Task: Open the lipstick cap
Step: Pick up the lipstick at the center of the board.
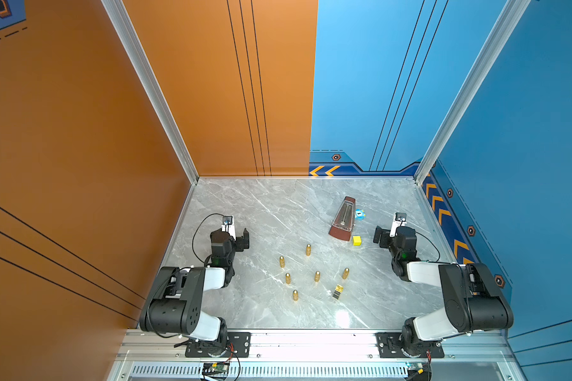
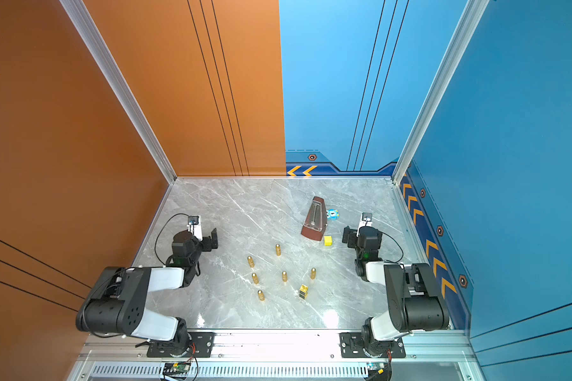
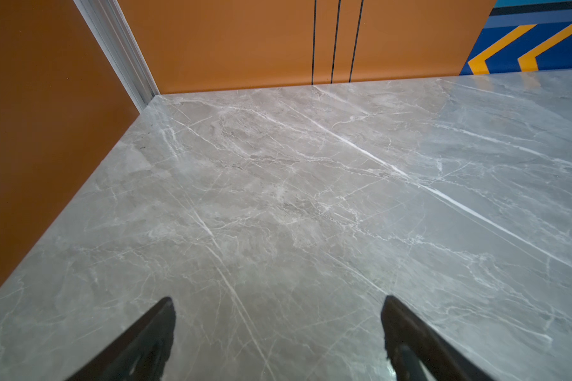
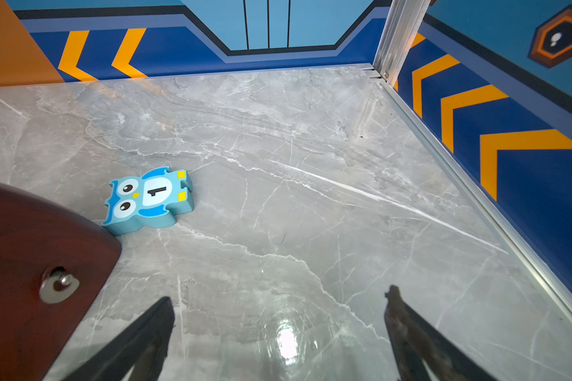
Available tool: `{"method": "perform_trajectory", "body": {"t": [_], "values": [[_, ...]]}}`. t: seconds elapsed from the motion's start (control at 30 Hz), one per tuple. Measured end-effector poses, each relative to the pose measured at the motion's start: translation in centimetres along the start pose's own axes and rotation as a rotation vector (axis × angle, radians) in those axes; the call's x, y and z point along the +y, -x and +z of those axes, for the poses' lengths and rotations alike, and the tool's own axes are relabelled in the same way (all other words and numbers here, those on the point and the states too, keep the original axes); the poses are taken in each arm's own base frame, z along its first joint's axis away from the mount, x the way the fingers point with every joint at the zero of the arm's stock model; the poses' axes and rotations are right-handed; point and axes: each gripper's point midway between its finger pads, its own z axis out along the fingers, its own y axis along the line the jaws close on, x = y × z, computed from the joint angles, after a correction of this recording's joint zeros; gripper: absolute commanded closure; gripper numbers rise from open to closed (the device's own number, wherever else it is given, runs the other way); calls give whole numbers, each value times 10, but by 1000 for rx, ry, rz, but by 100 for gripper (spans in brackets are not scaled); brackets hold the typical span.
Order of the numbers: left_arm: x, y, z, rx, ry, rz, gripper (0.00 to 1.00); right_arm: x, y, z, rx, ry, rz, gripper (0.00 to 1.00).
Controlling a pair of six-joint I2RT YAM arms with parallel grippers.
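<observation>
Several gold bullet-shaped lipsticks (image 1: pixel 317 276) (image 2: pixel 284 276) stand upright and spaced apart on the middle of the grey marble table (image 1: pixel 265 211), their rounded tops on. My left gripper (image 1: pixel 241 239) (image 2: pixel 212 240) hovers open at the left, well away from them, and in the left wrist view (image 3: pixel 278 299) only bare marble lies between its fingers. At the right, my right gripper (image 1: pixel 378 236) (image 2: pixel 347 236) is also open and empty (image 4: pixel 279 294). Neither wrist view shows a lipstick.
A brown metronome (image 1: pixel 343 219) (image 4: pixel 30 264) stands at the back right, close to my right gripper. A blue owl block (image 1: pixel 360 214) (image 4: pixel 149 201) lies beside it and a yellow cube (image 1: pixel 356 240) in front. A small gold-and-black box (image 1: pixel 338 291) sits near the lipsticks. Walls enclose three sides.
</observation>
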Motion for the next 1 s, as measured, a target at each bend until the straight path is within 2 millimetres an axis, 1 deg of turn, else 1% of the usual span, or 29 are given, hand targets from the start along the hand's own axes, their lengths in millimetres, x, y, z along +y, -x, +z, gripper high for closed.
{"method": "perform_trajectory", "body": {"t": [0.07,0.13,0.17,0.23,0.33,0.43,0.53,0.6,0.67,0.7,0.77,0.83,0.93,1.0], "values": [[3,14,-12,-50,7,-7,2,2,17,3,2,0,0,0],[6,26,-23,-99,15,-15,2,3,31,3,-8,0,5,0],[8,32,-30,-124,22,-26,2,2,35,0,-13,-2,10,0],[13,41,-41,-170,39,-58,2,0,38,-8,-6,-7,19,0],[21,53,-53,-225,54,-121,2,-2,48,-22,-19,-4,53,0],[28,63,-60,-256,57,-189,2,-8,67,-41,-52,-3,103,0],[33,68,-60,-231,32,-263,2,-19,88,-57,-75,-21,189,0],[36,77,-63,-236,7,-321,2,-33,99,-68,-83,-38,267,0],[39,83,-68,-249,-4,-377,2,-45,101,-75,-73,-54,332,0],[39,84,-69,-248,-14,-404,2,-52,99,-76,-49,-70,363,0],[37,84,-68,-235,-37,-452,2,-59,94,-76,6,-92,399,0],[34,81,-64,-203,-59,-503,2,-55,90,-75,49,-85,413,0],[26,77,-55,-130,-84,-548,2,-37,79,-79,118,-56,398,0],[14,78,-54,-84,-105,-546,2,-27,72,-83,168,-38,388,0]]}}
